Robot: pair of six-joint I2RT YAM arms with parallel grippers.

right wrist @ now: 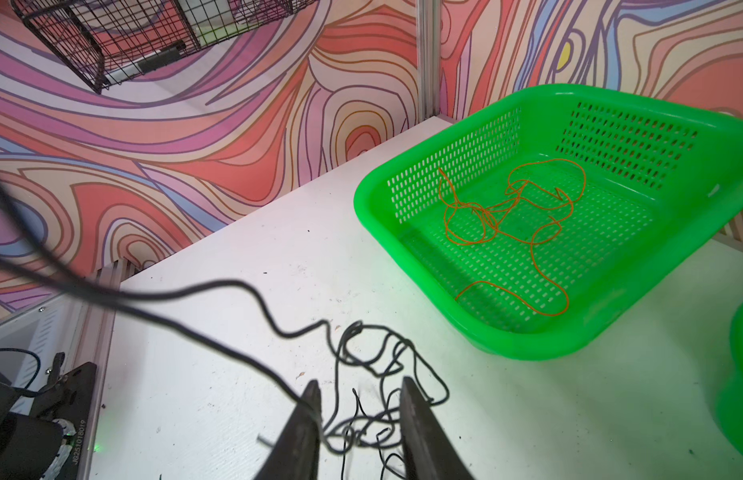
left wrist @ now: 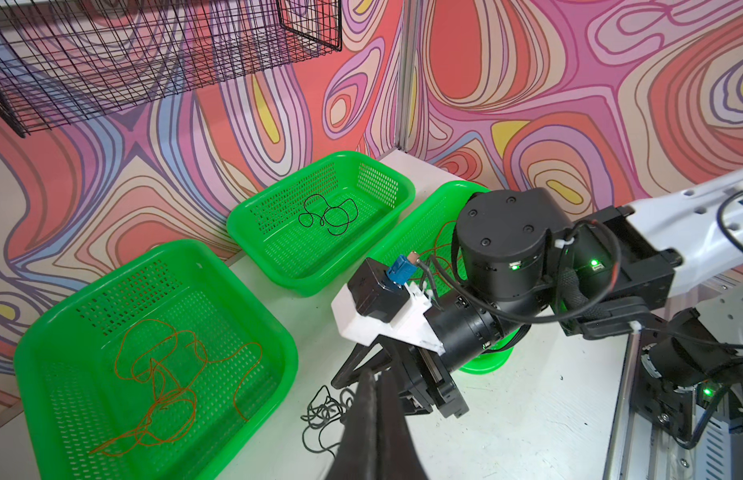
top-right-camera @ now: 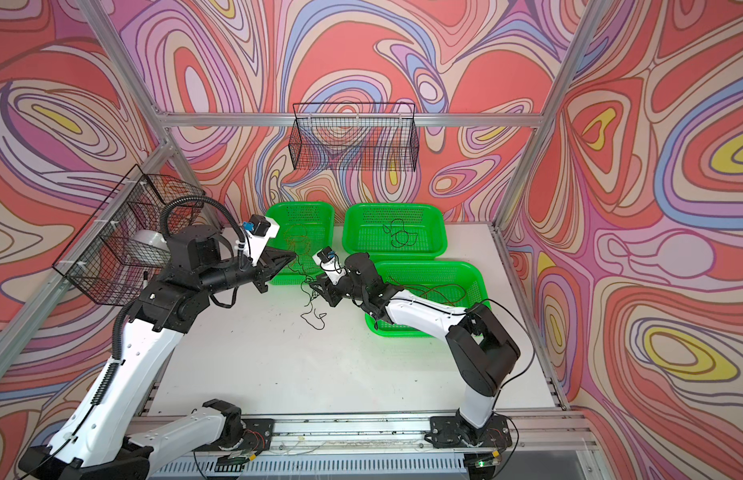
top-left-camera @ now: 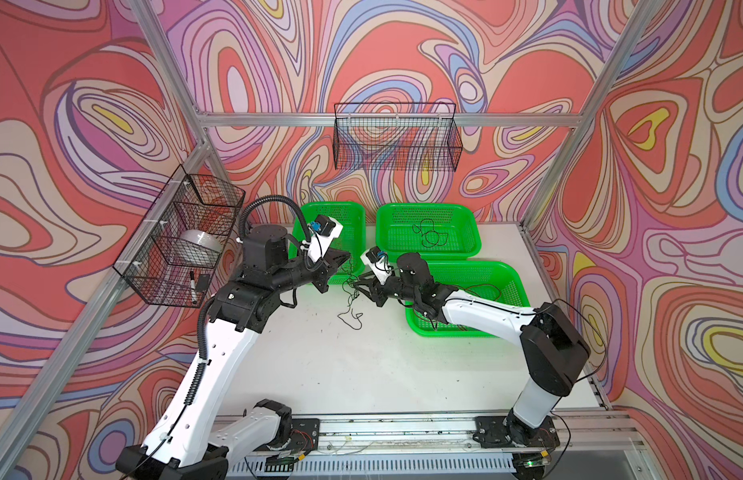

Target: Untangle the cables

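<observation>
on the white table point(top-left-camera: 361, 374), three green perforated plastic baskets point(top-left-camera: 428, 206) are sitting along its back and right edges. the left gripper point(left wrist: 372, 374) is pinching shut on the tangled thin black cable point(right wrist: 361, 432), which is dangling near the table's middle; the right gripper point(right wrist: 360, 383) is holding its jaws apart around it.

Three green perforated plastic baskets point(top-left-camera: 355, 232) point(top-left-camera: 469, 232) point(top-left-camera: 515, 286) sit on the white table point(top-left-camera: 319, 365), and two black wire baskets point(top-left-camera: 396, 137) point(top-left-camera: 182, 237) hang on the walls. Two black-and-white robot arms point(top-left-camera: 220, 353) point(top-left-camera: 486, 316) reach in. The thin cables show in four clusters: one orange tangle point(left wrist: 166, 395), one black loop point(left wrist: 330, 216) and one reddish bunch point(top-left-camera: 486, 291), each in its own basket, plus one black tangle point(right wrist: 374, 365) outside the baskets; strands within each cannot be counted.
</observation>
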